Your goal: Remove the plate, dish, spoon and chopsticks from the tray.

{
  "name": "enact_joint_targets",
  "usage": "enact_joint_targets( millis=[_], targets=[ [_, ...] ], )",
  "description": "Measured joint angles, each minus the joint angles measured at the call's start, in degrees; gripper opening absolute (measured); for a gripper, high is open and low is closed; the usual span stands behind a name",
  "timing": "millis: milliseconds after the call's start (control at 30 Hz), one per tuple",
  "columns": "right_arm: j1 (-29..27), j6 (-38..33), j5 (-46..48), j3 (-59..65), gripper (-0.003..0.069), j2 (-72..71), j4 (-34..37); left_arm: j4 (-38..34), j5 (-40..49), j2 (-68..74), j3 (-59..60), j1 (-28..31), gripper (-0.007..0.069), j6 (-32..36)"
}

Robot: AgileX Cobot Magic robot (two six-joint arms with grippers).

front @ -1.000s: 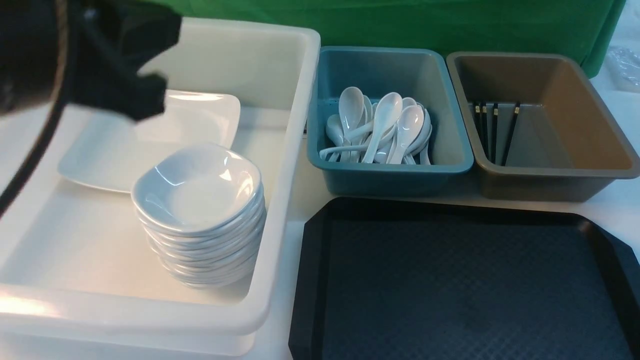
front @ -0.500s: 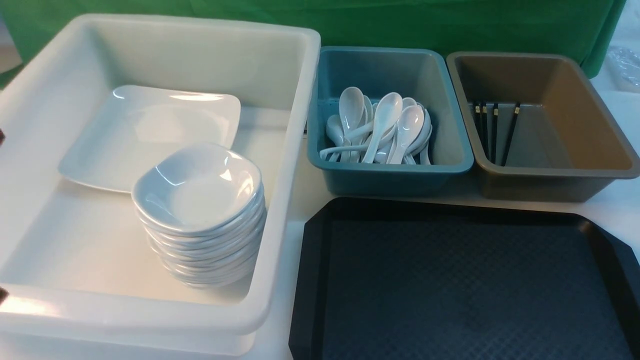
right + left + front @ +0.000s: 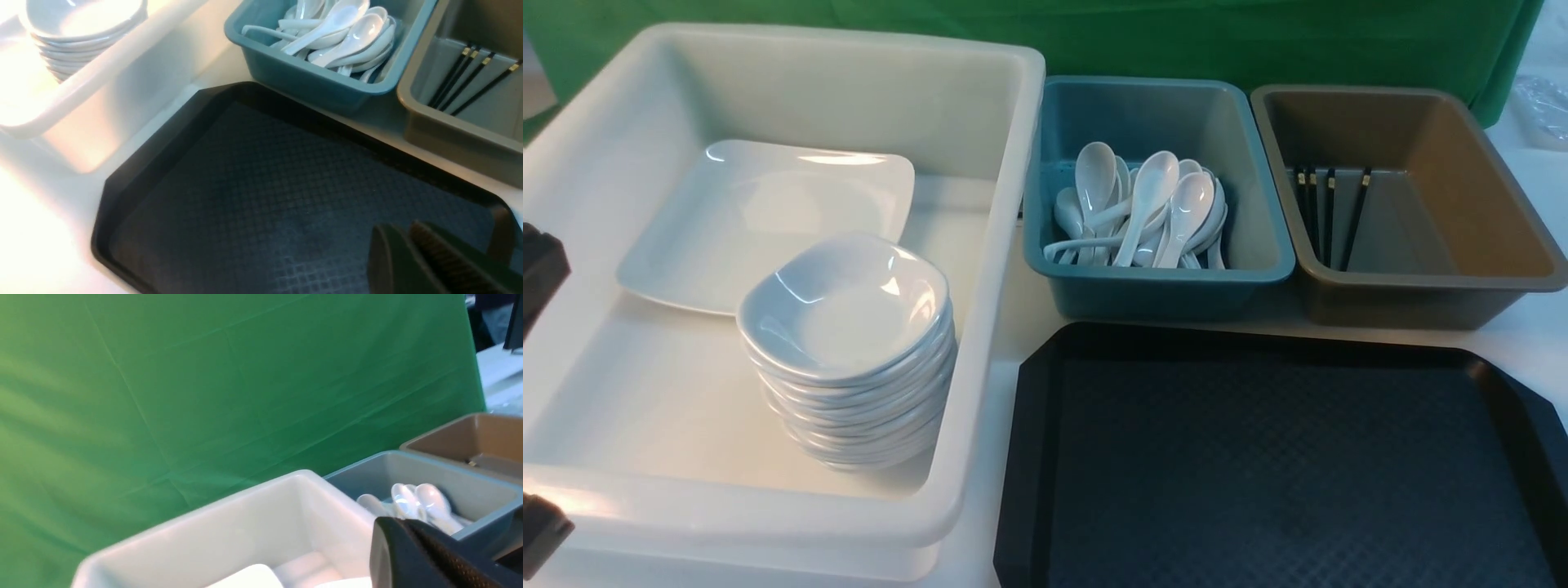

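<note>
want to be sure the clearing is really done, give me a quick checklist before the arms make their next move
1. Tray bare of tableware: ok, in the front and right wrist views only its textured surface shows.
2. Plate in the white bin: ok, lying flat behind the stack.
3. Dish on the stack of dishes in the white bin: ok.
4. Spoons in the teal bin, chopsticks in the brown bin: ok.
5. Left gripper holding nothing: ok, shut on nothing.
6. Right gripper holding nothing: ok, nothing between its fingers, which stand close together over the tray.
</note>
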Motion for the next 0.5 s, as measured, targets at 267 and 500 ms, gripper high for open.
enact_joint_targets(
  millis=[267, 500],
  targets=[
    [-17.94, -8.20, -9.15, 8.74, 0.0022, -5.49, 7.52, 1.94, 0.00, 0.00, 0.00, 0.00, 0.0007, 0.35],
    [-35.26, -28.35, -23.58, 35.33, 0.0018, -21.05, 28.55, 2.04, 0.00, 0.00, 0.00, 0.00, 0.0007, 0.40]
  ],
)
